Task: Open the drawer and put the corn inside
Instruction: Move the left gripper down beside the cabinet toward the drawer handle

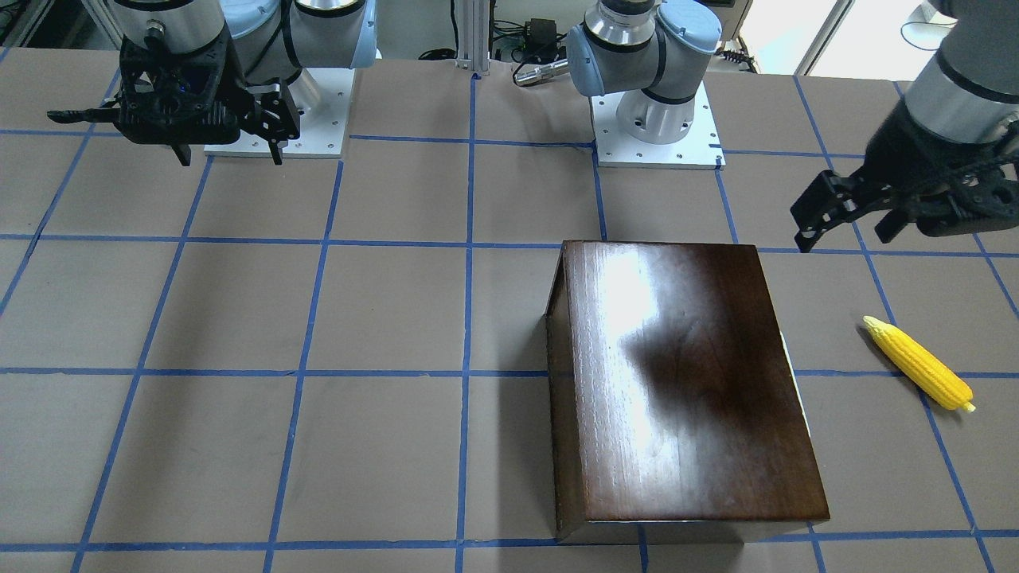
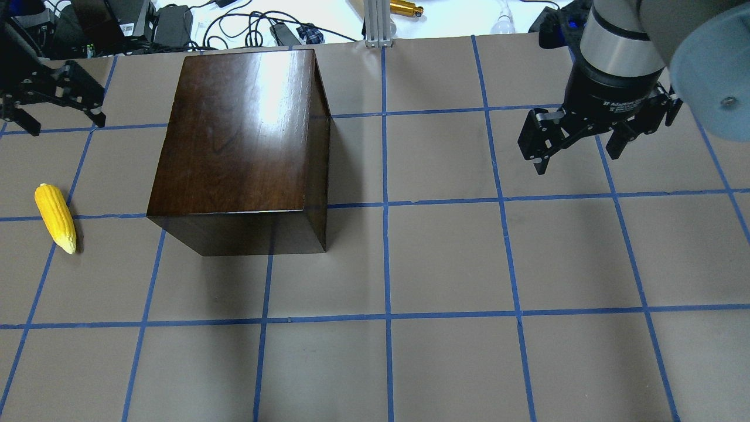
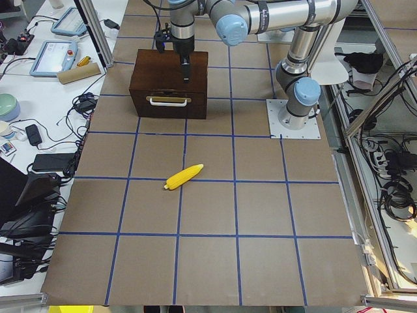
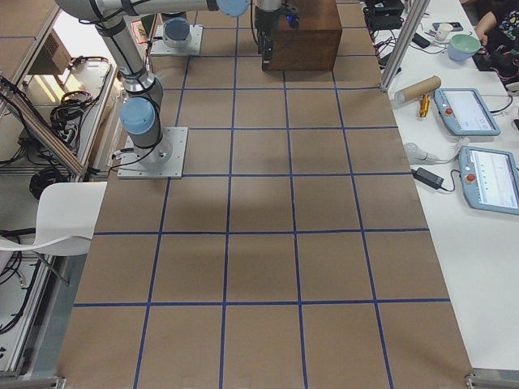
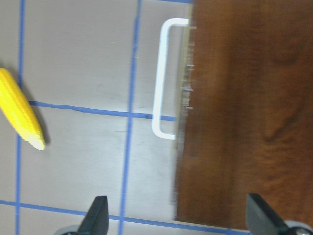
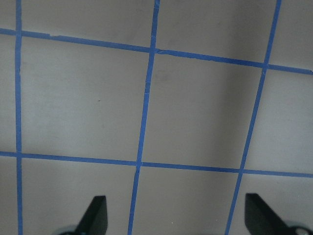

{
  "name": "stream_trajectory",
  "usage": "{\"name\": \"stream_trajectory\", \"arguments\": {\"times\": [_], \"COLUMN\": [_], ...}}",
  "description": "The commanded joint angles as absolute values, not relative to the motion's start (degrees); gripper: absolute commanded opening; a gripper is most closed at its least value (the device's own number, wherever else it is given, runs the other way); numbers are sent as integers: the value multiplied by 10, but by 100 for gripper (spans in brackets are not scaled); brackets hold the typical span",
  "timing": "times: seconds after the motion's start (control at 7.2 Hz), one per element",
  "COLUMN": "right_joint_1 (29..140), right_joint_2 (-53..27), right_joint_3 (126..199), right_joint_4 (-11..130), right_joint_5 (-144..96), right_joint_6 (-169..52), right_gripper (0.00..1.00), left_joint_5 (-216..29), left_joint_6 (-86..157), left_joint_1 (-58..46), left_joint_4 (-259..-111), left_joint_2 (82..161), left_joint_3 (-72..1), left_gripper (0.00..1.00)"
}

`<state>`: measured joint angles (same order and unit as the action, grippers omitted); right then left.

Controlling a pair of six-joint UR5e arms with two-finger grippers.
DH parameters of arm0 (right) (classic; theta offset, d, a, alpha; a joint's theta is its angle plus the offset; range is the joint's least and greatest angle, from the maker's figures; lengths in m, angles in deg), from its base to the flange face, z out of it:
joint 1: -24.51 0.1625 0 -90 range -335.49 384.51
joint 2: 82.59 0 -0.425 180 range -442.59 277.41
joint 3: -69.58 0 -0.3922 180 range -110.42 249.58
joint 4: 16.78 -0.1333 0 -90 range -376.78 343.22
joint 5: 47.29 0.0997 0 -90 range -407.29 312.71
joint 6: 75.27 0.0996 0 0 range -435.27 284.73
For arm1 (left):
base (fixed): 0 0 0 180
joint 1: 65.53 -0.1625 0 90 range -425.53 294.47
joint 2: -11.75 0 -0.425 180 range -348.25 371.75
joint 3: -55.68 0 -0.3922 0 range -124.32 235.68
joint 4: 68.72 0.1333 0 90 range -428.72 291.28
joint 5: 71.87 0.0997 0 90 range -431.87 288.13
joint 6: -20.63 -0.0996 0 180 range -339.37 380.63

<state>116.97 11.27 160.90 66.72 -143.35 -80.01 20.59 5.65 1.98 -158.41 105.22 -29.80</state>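
The glossy dark-brown box (image 2: pixel 240 135) stands on the table's left half; it also shows in the front view (image 1: pixel 685 382). Its drawer is closed. The drawer front with a pale pull (image 3: pixel 169 100) faces the robot's left, and the pull shows in the left wrist view (image 5: pixel 164 78). The yellow corn (image 2: pixel 55 218) lies on the table left of the box, also in the front view (image 1: pixel 919 362) and the left wrist view (image 5: pixel 19 110). My left gripper (image 2: pixel 55 108) is open and empty, hovering above the table beside the drawer side. My right gripper (image 2: pixel 577 146) is open and empty over bare table far to the right.
The table (image 2: pixel 445 264) is brown with a blue tape grid. Cables and devices (image 2: pixel 176 23) lie beyond its far edge. The two arm bases (image 1: pixel 657 119) stand at the robot's side. Tablets and a cardboard tube (image 4: pixel 418 87) lie on the side bench.
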Motion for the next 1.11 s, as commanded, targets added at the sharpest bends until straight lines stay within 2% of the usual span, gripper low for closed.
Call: {"name": "stream_trajectory", "arguments": {"times": [0.0,0.69,0.97], "right_joint_1": [1170,1170,1170], "right_joint_2": [112,113,112], "right_joint_3": [1609,1609,1609], "right_joint_4": [667,667,667], "right_joint_5": [-1434,-1434,-1434], "right_joint_6": [-800,-800,-801], "right_gripper": [100,100,100], "left_joint_5": [202,201,199], "left_joint_6": [-39,-42,-42], "left_joint_1": [-56,-61,-61], "left_joint_4": [-1579,-1488,-1483], "left_joint_2": [1079,1215,1242], "left_joint_3": [-291,-291,-291], "left_gripper": [100,100,100]}}
